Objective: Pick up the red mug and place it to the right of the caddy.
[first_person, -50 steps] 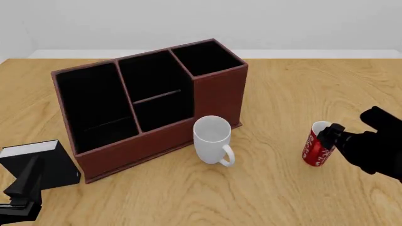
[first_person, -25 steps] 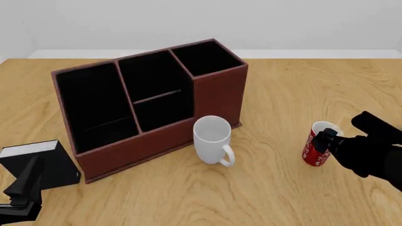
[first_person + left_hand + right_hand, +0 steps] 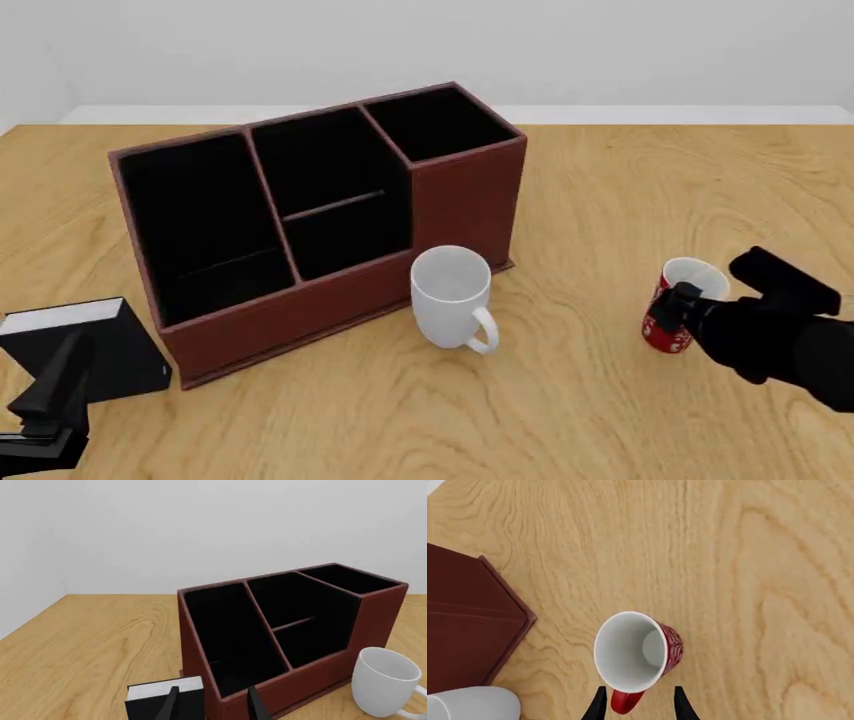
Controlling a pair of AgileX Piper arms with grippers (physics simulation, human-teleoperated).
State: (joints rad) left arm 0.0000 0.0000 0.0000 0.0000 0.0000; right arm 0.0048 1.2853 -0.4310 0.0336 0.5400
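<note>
The right hand point(image 3: 683, 305) sits low over the tabletop point(image 3: 587, 400), right up against the red mug point(image 3: 671, 312), and the wrist view shows it best: the two dark fingertips point(image 3: 598, 706) stand apart with the mug's red handle point(image 3: 624, 701) in the gap between them. The jaws are spread, not yet pressing on the handle, so nothing is gripped. The red mug stands upright on the wood directly ahead of this hand, its white inside open to the wrist camera and the swirl-patterned red wall showing on one side.

Beyond the mug from the right hand, and well apart from it, is the caddy point(image 3: 320, 215), a big red-brown box with three black compartments; its corner pokes into the right wrist view. Between the caddy's front wall and the right hand stands the white mug point(image 3: 451, 297), just in front of the caddy and clear of the red mug.

Over on the other side, the left hand point(image 3: 210, 704) hangs near the tabletop's near edge, fingers parted and holding nothing. Just ahead of it sits the small black box point(image 3: 80, 345) with its white top, and past that the caddy's near wall fills the left wrist view.
</note>
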